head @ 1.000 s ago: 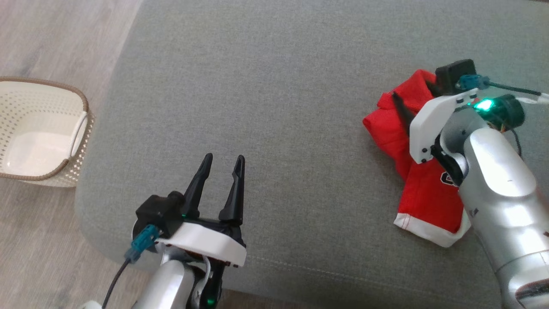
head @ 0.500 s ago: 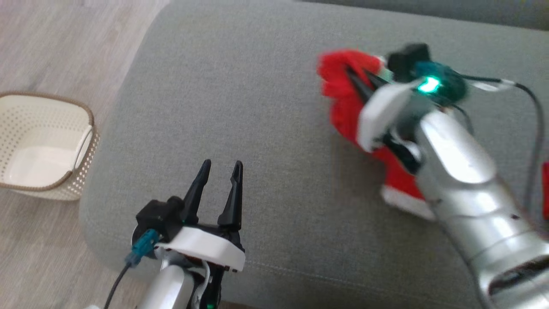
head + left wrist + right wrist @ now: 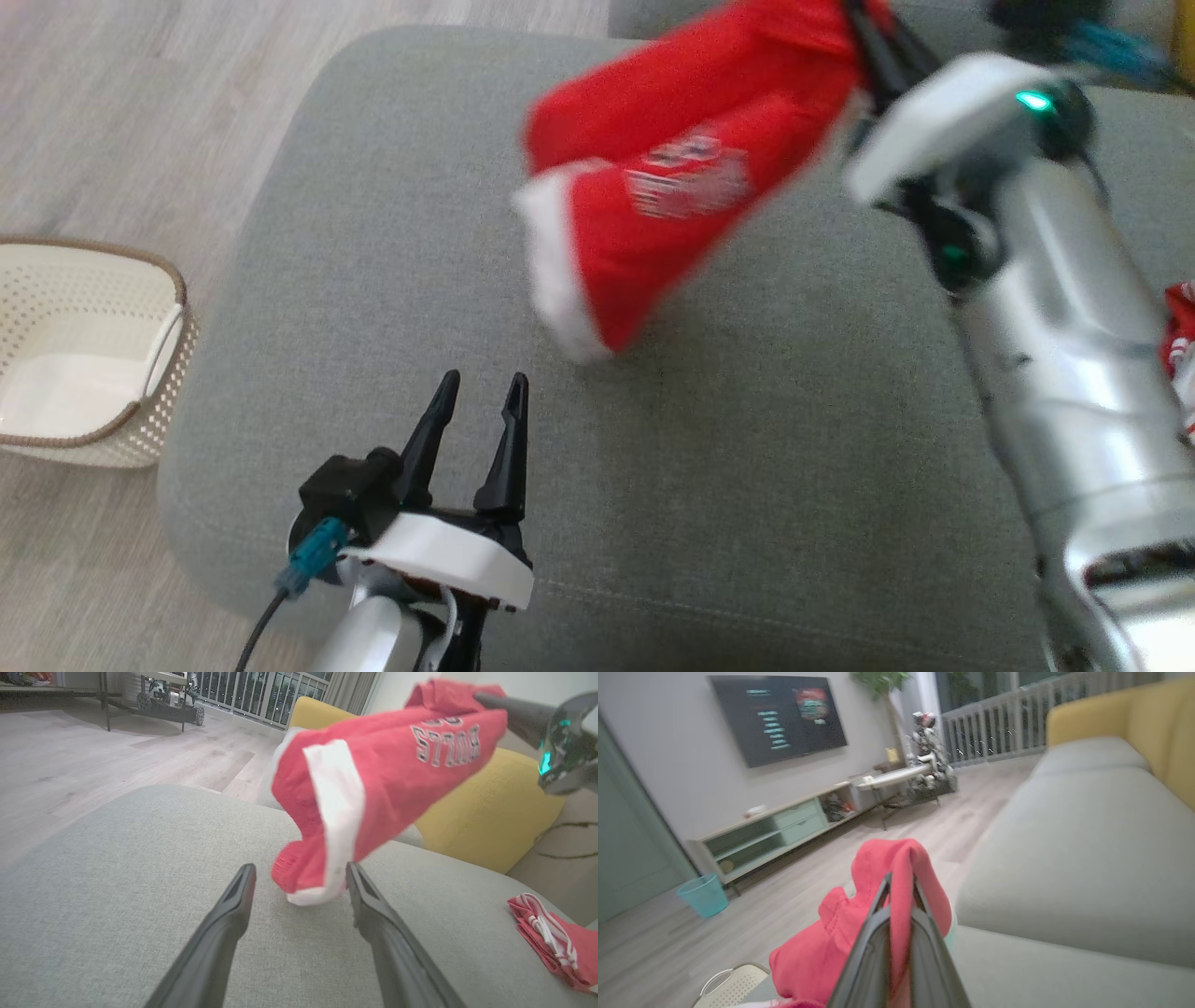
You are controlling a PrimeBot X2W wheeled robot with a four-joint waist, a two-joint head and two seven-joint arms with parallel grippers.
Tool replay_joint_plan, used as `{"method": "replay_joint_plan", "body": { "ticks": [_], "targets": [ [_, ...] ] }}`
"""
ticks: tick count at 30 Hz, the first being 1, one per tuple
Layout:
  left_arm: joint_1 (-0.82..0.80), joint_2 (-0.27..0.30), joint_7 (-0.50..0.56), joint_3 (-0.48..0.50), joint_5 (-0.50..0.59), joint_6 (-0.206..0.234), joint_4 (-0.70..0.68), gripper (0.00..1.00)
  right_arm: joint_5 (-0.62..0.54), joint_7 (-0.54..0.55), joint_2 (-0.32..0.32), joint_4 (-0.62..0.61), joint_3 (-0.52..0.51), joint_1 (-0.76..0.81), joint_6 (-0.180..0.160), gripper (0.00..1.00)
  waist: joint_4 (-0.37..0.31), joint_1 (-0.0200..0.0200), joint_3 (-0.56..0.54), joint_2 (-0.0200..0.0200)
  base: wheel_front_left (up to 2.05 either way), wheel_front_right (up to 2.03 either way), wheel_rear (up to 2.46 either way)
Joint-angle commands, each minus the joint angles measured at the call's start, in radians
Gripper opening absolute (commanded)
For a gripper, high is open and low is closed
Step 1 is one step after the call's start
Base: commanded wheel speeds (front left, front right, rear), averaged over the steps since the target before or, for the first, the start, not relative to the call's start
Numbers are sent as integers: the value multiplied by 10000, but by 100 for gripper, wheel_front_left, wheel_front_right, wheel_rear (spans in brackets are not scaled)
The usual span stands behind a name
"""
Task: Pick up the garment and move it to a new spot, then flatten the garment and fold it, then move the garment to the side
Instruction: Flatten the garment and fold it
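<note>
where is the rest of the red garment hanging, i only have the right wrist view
Observer: The red garment hangs from the shut right tool above the grey sofa seat, white hem lowest.
Operator: is the left tool on it
Observer: No, the left tool is open and empty; the hem hangs beyond its fingertips.
Operator: anything else on the seat
Observer: A second red and white cloth lies on it, to the robot's right.

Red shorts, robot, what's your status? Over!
Right gripper shut on red shorts, hanging over grey sofa cushion. Left gripper open, empty. Second red garment lying at right, not blocking.
</note>
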Motion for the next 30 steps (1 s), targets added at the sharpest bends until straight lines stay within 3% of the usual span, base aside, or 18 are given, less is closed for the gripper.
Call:
{"method": "replay_joint_plan", "body": {
  "ticks": [1,2,3,5,6,7,10,13,16,23,30],
  "targets": [
    [-197,22,-61,275,134,-14,-328,100,-71,-71,-176,178,-1081,360,-4,0,43,1,157,-1,0,0,0],
    [-197,22,-61,275,134,-14,-328,100,-71,-71,-176,178,-1081,360,-4,0,43,1,157,-1,0,0,0],
    [-223,22,-61,256,125,-10,-328,100,-156,-126,-402,701,-2196,797,-4,0,38,1,228,-1,0,0,0],
    [-225,22,-61,263,127,0,-320,100,-319,-149,-576,1035,-2710,1028,-4,0,6,1,278,-1,0,0,0],
    [-235,22,-61,270,138,3,-301,100,-727,-194,-851,1483,-3217,1256,-4,80,-32,1,317,-1,0,0,0],
    [-253,22,-61,284,155,2,-284,100,-1313,-183,-1145,2002,-3646,1465,-4,100,-88,1,350,-1,0,0,0],
    [-341,22,-61,319,185,-14,-217,100,-2701,-560,-1509,2934,-4929,1719,-4,100,-265,1,386,-1,0,0,0],
    [-417,22,-61,390,220,-45,-157,100,-3544,-973,-1155,3199,-5872,1667,-4,100,-553,1,329,-1,0,0,0],
    [-453,22,-61,484,264,-70,-116,100,-4323,-1393,-633,2901,-5975,1667,-4,100,-895,1,211,-1,0,0,0],
    [-485,22,-61,738,284,-94,-107,100,-4242,-1952,157,1014,-4566,2572,-4,100,-1680,1,-193,-1,0,0,0],
    [-289,22,-61,900,-85,-22,-130,100,-3662,-2074,217,-2396,-2813,5588,-4,100,-2418,1,-543,-1,0,0,0]
  ]
}}
